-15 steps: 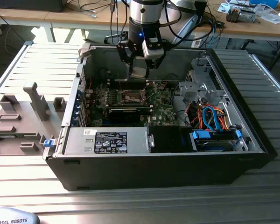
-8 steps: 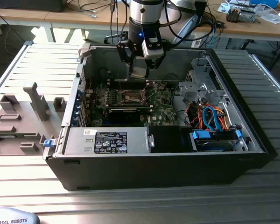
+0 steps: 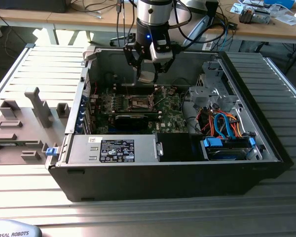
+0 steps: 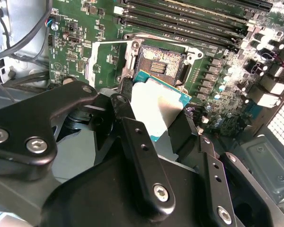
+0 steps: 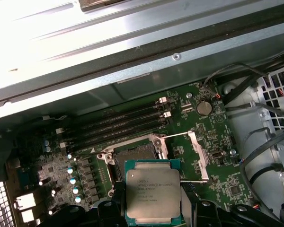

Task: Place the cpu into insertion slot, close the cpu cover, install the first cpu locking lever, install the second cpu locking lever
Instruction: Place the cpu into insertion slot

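Cpu point(image 5: 153, 197) is clamped by its edges in my gripper point(image 3: 148, 73), hanging just above the insertion slot point(image 5: 135, 158) and slightly off to one side, not touching it. The cpu cover point(image 5: 199, 158) lies flipped open beside the slot. If I descend skewed, I judge a corner could catch the slot's metal border or crush contacts, and a weak hold could drop the chip. My arm points down into the open case point(image 3: 163, 182).

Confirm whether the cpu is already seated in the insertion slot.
No: the first wrist view shows the gripper holding the cpu, the insertion slot empty.
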{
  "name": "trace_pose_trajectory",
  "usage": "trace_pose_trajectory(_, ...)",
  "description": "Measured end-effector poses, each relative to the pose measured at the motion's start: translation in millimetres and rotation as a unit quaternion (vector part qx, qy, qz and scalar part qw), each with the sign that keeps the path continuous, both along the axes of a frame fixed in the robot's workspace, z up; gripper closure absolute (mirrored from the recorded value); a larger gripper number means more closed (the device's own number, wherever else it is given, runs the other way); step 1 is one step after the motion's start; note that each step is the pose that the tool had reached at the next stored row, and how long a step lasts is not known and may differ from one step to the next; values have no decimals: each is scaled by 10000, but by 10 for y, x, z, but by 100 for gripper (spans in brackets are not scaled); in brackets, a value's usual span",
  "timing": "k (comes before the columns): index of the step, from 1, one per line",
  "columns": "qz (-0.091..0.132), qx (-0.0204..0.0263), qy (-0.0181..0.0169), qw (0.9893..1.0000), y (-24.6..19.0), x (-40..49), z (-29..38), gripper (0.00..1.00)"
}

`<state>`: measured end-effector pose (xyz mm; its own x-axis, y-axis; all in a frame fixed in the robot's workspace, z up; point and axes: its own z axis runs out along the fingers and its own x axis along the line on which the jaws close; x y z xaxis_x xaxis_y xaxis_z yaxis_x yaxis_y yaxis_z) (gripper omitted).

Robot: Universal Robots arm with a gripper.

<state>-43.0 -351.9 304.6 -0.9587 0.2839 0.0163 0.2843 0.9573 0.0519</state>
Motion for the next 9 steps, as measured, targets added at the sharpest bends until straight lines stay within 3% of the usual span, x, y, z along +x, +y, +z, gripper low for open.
trace_pose_trajectory(9, -40, 0, 0, 10000, 0, 0, 0, 46)
